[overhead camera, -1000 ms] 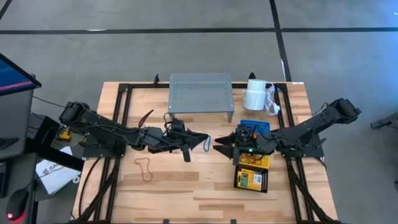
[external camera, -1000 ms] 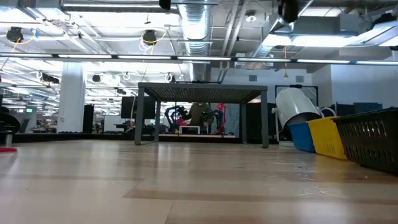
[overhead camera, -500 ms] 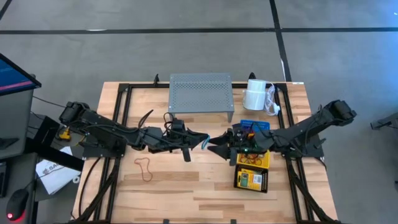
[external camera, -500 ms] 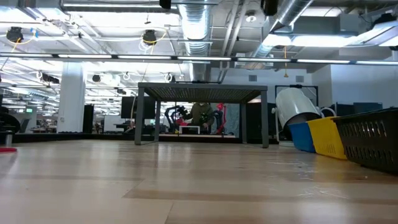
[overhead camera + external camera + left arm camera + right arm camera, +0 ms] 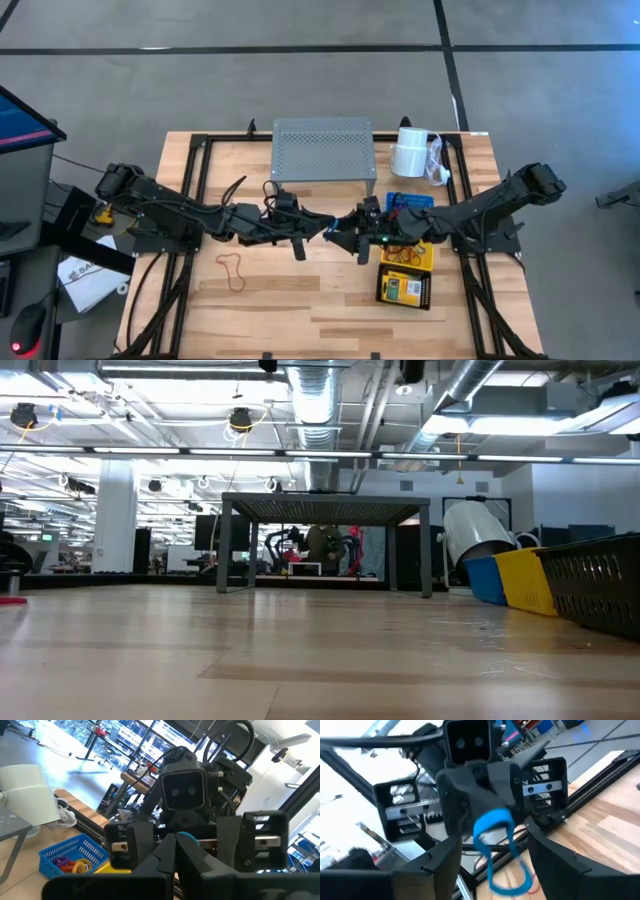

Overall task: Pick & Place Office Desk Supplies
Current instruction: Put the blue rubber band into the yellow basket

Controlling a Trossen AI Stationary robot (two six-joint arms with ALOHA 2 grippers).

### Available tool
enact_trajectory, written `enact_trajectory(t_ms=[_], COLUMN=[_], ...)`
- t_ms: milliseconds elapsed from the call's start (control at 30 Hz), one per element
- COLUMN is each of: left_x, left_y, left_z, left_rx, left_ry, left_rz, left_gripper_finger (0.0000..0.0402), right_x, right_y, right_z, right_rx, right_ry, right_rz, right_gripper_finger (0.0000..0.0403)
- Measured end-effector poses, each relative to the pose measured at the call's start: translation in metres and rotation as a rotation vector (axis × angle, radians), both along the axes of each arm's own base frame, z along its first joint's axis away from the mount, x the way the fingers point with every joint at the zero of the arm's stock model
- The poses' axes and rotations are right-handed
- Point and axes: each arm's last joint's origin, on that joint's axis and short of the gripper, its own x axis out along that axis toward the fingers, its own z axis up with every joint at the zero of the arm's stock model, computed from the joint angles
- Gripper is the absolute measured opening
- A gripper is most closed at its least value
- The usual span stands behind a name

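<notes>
Right wrist view, left tool (image 5: 492, 827) pinched shut on blue loop (image 5: 501, 852), right tool (image 5: 337, 240) spread wide facing it, above tabletop (image 5: 300, 300) centre.

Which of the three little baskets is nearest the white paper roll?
The blue basket. It sits just below the white paper roll in the high view, while the yellow basket and black basket lie farther toward the table's front edge.
</notes>
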Motion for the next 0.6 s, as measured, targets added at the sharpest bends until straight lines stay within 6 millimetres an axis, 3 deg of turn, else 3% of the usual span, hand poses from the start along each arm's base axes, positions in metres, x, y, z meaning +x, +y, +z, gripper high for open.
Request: enact_trajectory(t_ms=[133, 367, 600], left_x=[0.0, -0.0001, 0.0], left_y=[-0.0005, -0.0016, -0.0015], left_z=[0.0004, 0.0006, 0.0003], left_rx=[0.003, 0.025, 0.028], left_ry=[-0.005, -0.006, -0.002], left_rz=[-0.019, -0.026, -0.024], left_gripper_finger=[0.0, 0.0, 0.0], right_x=[0.0053, 0.0046, -0.001], right_y=[0.0016, 0.0054, 0.0069], right_z=[-0.0037, -0.0048, 0.002], right_rx=[0.023, -0.023, -0.036], right_ry=[0.008, 0.016, 0.002], right_rz=[0.004, 0.008, 0.018], right_gripper_finger=[0.0178, 0.0015, 0.0003])
